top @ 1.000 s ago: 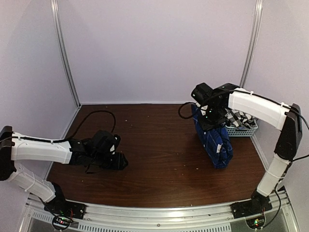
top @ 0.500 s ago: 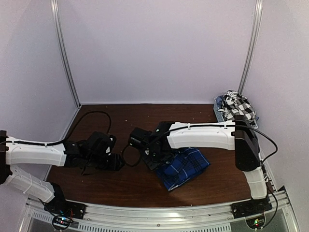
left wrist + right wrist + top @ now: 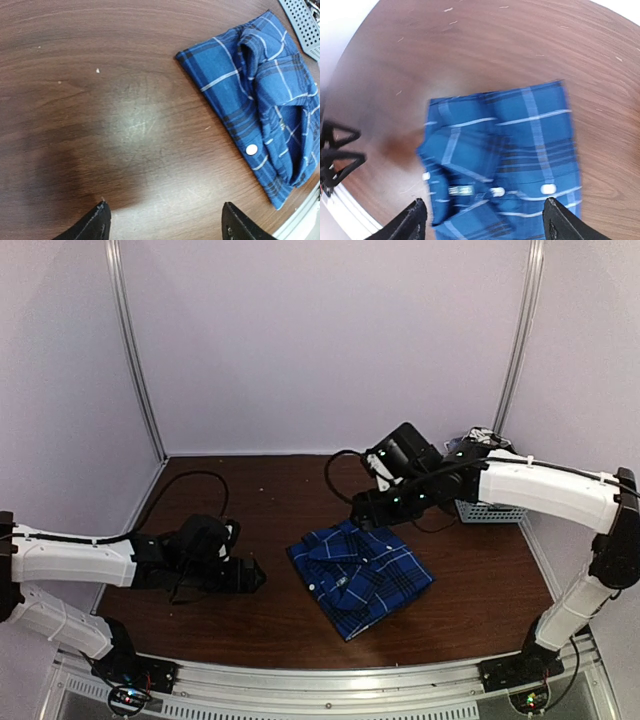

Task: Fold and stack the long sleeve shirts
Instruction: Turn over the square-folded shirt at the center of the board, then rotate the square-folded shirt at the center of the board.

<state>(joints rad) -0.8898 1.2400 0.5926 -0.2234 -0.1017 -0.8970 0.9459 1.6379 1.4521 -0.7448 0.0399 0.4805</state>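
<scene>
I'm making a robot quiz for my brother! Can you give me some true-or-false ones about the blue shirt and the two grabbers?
The blue plaid shirt lies folded on the table. True.
The right gripper is squeezing the shirt. False: it is open above the shirt, holding nothing.
The left gripper is open and empty. True.
The shirt sits in the grey basket. False: the basket stands apart, at the table's right edge.

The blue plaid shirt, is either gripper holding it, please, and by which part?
Neither; the blue plaid shirt lies free, left gripper and right gripper both open.
</scene>
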